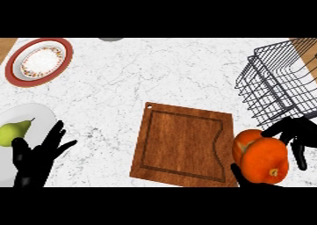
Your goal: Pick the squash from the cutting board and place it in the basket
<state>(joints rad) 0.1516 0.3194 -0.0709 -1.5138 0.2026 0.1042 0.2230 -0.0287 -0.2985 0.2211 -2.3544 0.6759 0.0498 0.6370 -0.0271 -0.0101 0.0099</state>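
At the lower right of the frame, the right hand [297, 134] is curling its black fingers and thumb around the orange squash [264, 158], which is sitting in its grasp just past the right edge of the wooden cutting board [180, 147] and covering a bite of that edge. The squash is lying below the wire basket [280, 85] in the frame, not inside it.

At the lower left, the left hand [36, 156] is resting open with its fingers spread and pointing upward, holding nothing. It is overlapping the near rim of a white plate [12, 169], on which a green pear [12, 132] is lying at the left edge of the frame.

The cutting board is lying flat in the lower middle on the marbled white counter [141, 74], slightly rotated, with a small hole at its upper left corner.

Farther up, the dark wire basket is standing at the upper right. At the upper left, a red-rimmed patterned plate [39, 60] is sitting well apart from everything else.
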